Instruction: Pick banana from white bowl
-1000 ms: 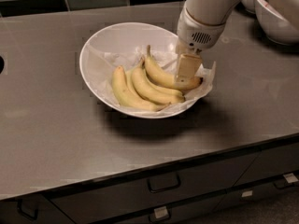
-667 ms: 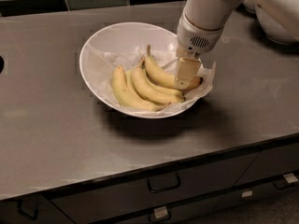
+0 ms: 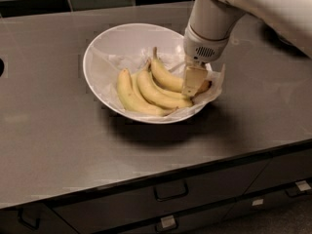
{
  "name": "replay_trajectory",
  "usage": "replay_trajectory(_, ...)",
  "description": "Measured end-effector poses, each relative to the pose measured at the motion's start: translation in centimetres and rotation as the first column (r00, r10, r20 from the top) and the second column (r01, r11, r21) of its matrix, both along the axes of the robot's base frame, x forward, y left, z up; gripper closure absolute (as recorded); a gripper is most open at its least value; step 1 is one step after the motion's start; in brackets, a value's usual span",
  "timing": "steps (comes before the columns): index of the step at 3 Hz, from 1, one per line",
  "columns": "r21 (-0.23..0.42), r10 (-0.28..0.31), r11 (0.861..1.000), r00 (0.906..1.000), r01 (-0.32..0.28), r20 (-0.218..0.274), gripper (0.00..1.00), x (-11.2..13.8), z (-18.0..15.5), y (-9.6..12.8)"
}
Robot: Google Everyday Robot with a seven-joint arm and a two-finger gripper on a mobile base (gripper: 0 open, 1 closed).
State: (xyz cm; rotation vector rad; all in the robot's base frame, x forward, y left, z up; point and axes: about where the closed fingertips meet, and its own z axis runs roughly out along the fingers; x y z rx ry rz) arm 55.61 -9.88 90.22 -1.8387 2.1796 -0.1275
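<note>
Down in white bowl (image 3: 105,45), at right end of far banana (image 3: 165,77): end effector (image 3: 194,87). Cannot tell whether clamped or apart.

The single arm (image 3: 258,4) enters from the upper right corner as a thick off-white link slanting up and to the left. It narrows into a rounded wrist (image 3: 210,30), whose lower collar is grey with a small vent grille (facing the camera). Below that collar hangs the claw (image 3: 193,82), beige and slim, pointing almost straight down, perhaps tilted a little to the left. The claw sits low inside the right part of the white bowl (image 3: 97,52) on the counter (image 3: 58,145).
</note>
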Motion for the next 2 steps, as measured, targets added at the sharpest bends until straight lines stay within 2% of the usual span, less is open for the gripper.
replay_trajectory(2, -0.028, -0.014, 0.999, 0.9997, 0.014, 0.022, 0.40, -0.07, -0.39, -0.35)
